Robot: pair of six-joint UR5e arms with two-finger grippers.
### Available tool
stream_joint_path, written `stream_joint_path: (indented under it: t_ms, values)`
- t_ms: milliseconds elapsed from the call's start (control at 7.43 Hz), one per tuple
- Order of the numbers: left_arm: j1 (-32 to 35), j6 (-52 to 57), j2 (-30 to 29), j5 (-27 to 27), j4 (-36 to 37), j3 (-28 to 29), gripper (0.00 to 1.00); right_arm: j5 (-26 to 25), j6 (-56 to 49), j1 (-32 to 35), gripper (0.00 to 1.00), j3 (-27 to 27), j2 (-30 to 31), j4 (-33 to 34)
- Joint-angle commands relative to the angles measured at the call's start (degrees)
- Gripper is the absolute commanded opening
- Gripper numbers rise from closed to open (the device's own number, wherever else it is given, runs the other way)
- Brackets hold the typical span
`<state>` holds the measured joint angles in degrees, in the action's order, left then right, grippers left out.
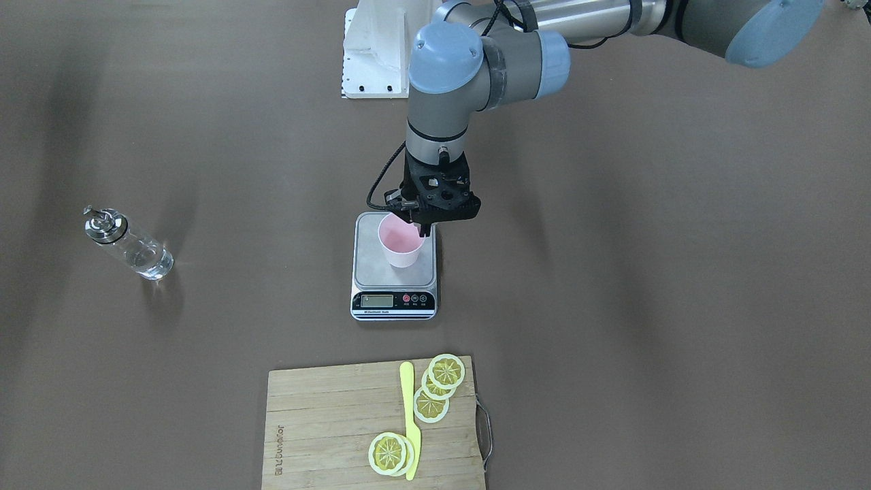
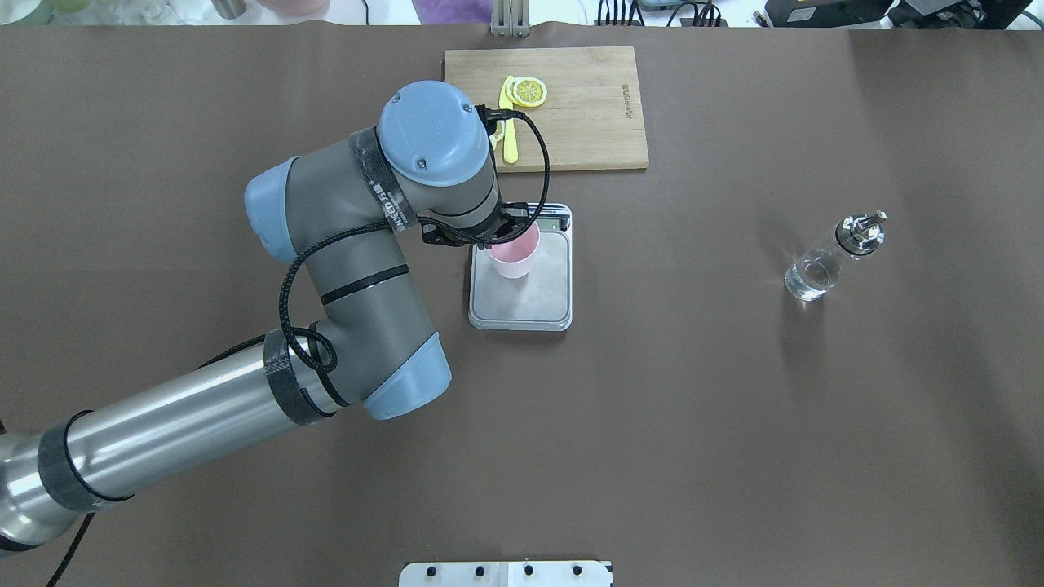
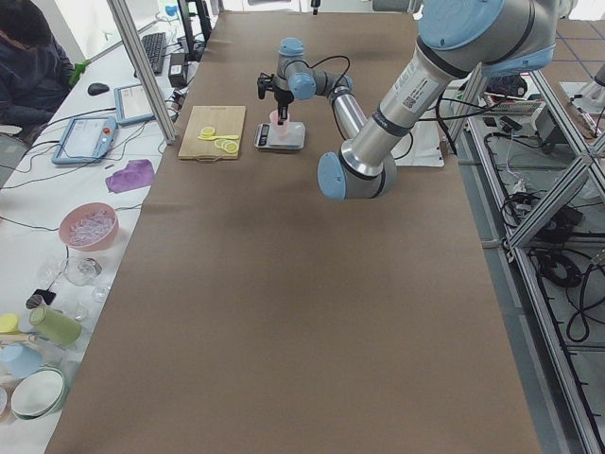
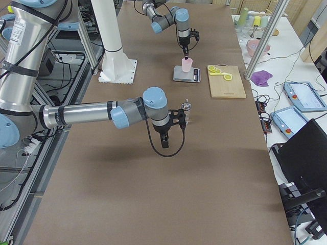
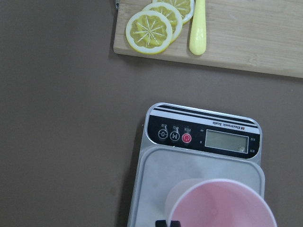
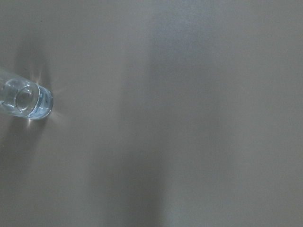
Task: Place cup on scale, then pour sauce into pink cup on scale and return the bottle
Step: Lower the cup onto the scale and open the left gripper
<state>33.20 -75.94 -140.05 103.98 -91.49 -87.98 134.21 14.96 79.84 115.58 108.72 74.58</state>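
Note:
The pale pink cup (image 1: 400, 243) stands upright on the steel platform of the scale (image 1: 393, 301), near its middle. My left gripper (image 1: 418, 228) points down at the cup's rim and pinches it, one finger inside and one outside. The left wrist view shows the cup (image 5: 222, 205) low in frame over the scale (image 5: 203, 135). The glass bottle (image 1: 129, 245) with its silver pourer cap stands alone, clear sauce (image 1: 151, 258) in its base. My right gripper (image 4: 178, 118) hovers beside the bottle (image 4: 187, 111); I cannot tell whether it is open. The right wrist view shows only the bottle's base (image 6: 26, 99).
A wooden cutting board (image 1: 326, 422) lies beyond the scale on the operators' side, with lemon slices (image 1: 446, 373) and a yellow knife (image 1: 410, 422) on it. The white robot base (image 1: 371, 54) is behind the scale.

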Motion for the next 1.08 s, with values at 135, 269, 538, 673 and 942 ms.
stream_joint_path:
  t_ms: [135, 269, 538, 673, 942]
  values:
    - [-0.7, 0.3, 0.0, -0.2, -0.2, -0.1, 0.00, 0.1, -0.1, 0.0, 0.99, 0.0, 0.0, 0.0]
    - [-0.7, 0.3, 0.0, -0.2, -0.3, -0.2, 0.00, 0.0, -0.1, 0.0, 0.99, 0.0, 0.0, 0.0]
    - [-1.2, 2.9, 1.3, -2.9, -3.1, -0.5, 0.98, 0.1, -0.1, 0.0, 0.99, 0.0, 0.0, -0.1]
    - [-1.3, 3.0, 1.4, -3.3, -3.3, -0.7, 0.98, 0.1, -0.1, 0.0, 0.99, 0.0, 0.0, -0.1]
    - [-1.0, 3.7, 1.5, -2.1, -2.5, -4.7, 0.98, 0.1, -0.1, 0.0, 1.00, 0.0, 0.0, -0.1]
